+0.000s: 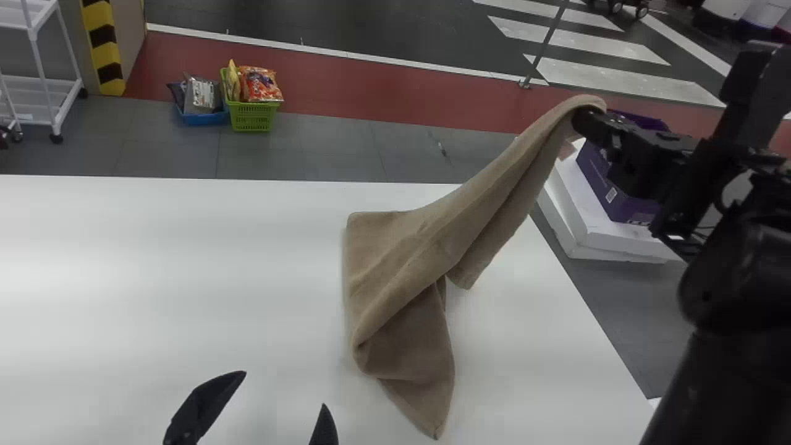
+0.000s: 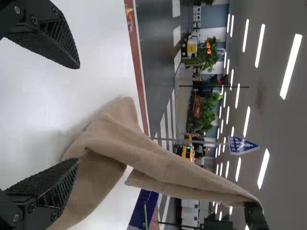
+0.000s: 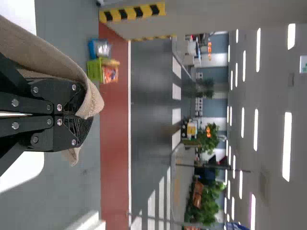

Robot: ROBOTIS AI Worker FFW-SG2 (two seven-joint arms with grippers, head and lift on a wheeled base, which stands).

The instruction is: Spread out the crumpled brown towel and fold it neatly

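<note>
The brown towel [image 1: 395,247] is looking like soft woven cloth, matt all over, its face showing a fine, slightly rough nap. The tabletop [image 1: 185,278] is showing a smooth, hard white finish, giving back the light in a low, satiny sheen. The left hand [image 1: 284,389] is looking matt black, its pads [image 2: 43,47] showing a rough, grainy surface beside ribbed sides. On the right hand [image 3: 57,115], bright metal screw heads [image 3: 59,107] are shining against dull black. The green basket [image 1: 253,117] is looking like perforated plastic, and the orange packet [image 1: 259,83] in it is showing glossy, crinkled film. The floor tiles [image 1: 309,145] are looking smooth.
</note>
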